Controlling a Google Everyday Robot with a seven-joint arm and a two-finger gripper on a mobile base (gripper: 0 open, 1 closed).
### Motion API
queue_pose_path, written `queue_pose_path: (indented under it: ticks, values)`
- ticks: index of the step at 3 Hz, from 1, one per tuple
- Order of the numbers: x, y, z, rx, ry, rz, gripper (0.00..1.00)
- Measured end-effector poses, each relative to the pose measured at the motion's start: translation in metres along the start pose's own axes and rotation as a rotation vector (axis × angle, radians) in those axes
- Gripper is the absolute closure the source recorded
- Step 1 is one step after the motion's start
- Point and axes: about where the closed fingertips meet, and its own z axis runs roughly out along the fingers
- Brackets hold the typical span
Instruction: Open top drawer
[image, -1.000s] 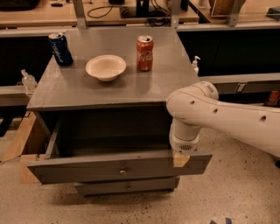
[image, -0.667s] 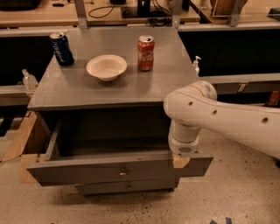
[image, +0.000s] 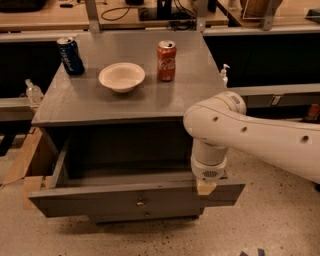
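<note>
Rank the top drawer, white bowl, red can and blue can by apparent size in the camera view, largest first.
1. top drawer, pulled out, with the gripper at its front edge on the right.
2. white bowl.
3. red can and blue can: they look alike, so no ranking between them.

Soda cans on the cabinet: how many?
2: the blue can back left, the red Coca-Cola can right of the bowl. The gripper is at the top drawer front.

Speckled floor lies under a gray table. Wooden workbenches (cables on top) stand behind it, cardboard on the left. The gripper hangs at the table's front.
</note>
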Motion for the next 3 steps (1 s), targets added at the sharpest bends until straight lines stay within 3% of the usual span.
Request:
queue_pose_path:
  ticks: [1, 2, 3]
  values:
    - [0.000, 0.000, 0.000, 0.000, 0.000, 0.000, 1.00]
    - [-0.005, 0.026, -0.012, -0.039, 0.019, 0.000, 1.00]
    - [-0.006, 0.030, -0.014, -0.045, 0.021, -0.002, 1.00]
